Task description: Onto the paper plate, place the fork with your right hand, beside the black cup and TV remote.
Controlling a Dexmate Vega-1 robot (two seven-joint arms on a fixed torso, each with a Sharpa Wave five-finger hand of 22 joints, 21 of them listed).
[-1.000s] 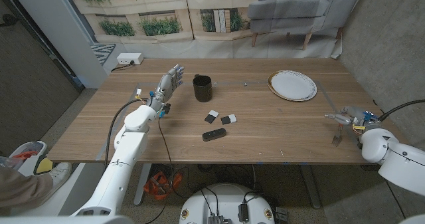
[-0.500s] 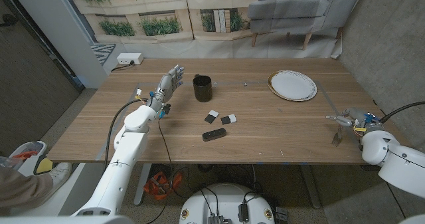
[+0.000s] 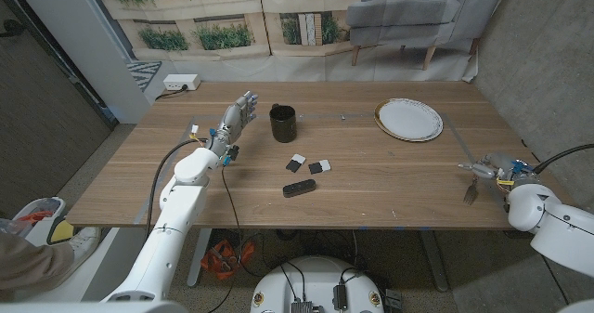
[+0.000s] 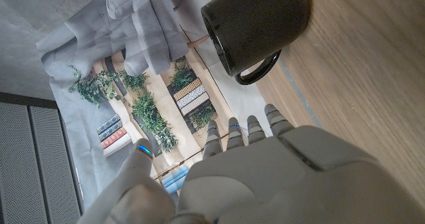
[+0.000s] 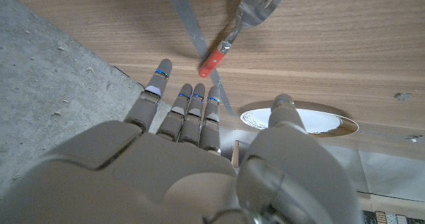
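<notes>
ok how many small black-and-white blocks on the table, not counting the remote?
2. Both lie mid-table, side by side: one block sits below the black cup, the other block just right of it. The TV remote lies nearer the table's front edge. None seem hidden.

On the wooden table [image 3: 371, 178] there was one paper plate [image 3: 408, 119], one black cup [image 3: 283, 123], one fork [image 3: 471, 190] and one dark TV remote [image 3: 298, 189]. Two small black-and-white blocks [image 3: 307, 164] lay between cup and remote. One white power strip [image 3: 180, 84] sat on the table's back left corner.
</notes>
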